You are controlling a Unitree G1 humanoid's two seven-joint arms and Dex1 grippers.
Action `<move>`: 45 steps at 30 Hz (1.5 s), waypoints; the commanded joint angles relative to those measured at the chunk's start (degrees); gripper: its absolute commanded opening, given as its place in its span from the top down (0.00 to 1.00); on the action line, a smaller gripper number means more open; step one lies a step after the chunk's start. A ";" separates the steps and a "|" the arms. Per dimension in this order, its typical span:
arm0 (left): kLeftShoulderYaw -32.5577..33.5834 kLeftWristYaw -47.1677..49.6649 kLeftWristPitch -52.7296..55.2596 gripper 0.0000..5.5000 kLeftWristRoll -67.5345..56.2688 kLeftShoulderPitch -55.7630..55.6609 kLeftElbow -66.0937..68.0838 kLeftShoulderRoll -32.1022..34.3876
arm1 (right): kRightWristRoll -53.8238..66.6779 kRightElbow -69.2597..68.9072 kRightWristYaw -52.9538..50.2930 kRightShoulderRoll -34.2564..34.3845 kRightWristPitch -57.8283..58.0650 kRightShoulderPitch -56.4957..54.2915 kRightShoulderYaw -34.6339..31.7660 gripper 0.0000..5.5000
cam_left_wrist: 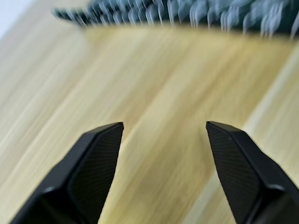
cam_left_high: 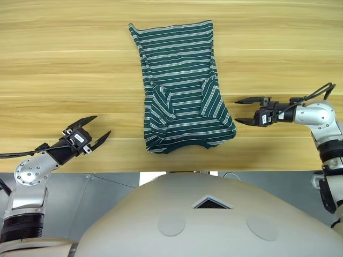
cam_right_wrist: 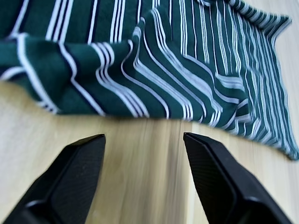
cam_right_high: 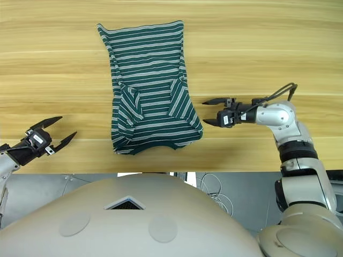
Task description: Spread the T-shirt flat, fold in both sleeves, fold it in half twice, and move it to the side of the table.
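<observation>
Lying sleeves-in, the T-shirt (cam_left_high: 179, 69) is near the spread right tool (cam_left_high: 236, 111); spread left tool (cam_left_high: 103, 125) farther off.

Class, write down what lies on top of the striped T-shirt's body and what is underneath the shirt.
Both sleeves lie folded inward on top of the T-shirt, which rests on the wooden table. The tabletop directly beneath it, and the cloth under the sleeves, are covered.

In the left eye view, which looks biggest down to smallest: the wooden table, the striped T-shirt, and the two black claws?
1. table
2. T-shirt
3. left gripper and right gripper: both open and about alike in size, so I won't rank them.
</observation>
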 commanded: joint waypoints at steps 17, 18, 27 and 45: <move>-30.08 3.89 -12.67 0.42 27.02 -26.27 11.36 -1.78 | 0.72 6.87 2.29 7.10 -3.08 -4.89 13.69 0.69; -30.94 4.24 -13.52 0.42 27.41 -27.05 12.19 -1.50 | 1.34 6.97 3.29 7.08 -2.92 -5.01 14.29 0.72; -38.47 0.17 -17.85 0.61 21.90 -26.42 13.92 0.87 | 5.50 5.93 6.78 7.04 -1.62 -5.46 15.68 0.99; -38.41 -15.37 -10.19 1.00 -12.71 -21.84 8.24 5.90 | 21.73 -2.97 20.25 1.44 2.03 -0.41 15.75 0.99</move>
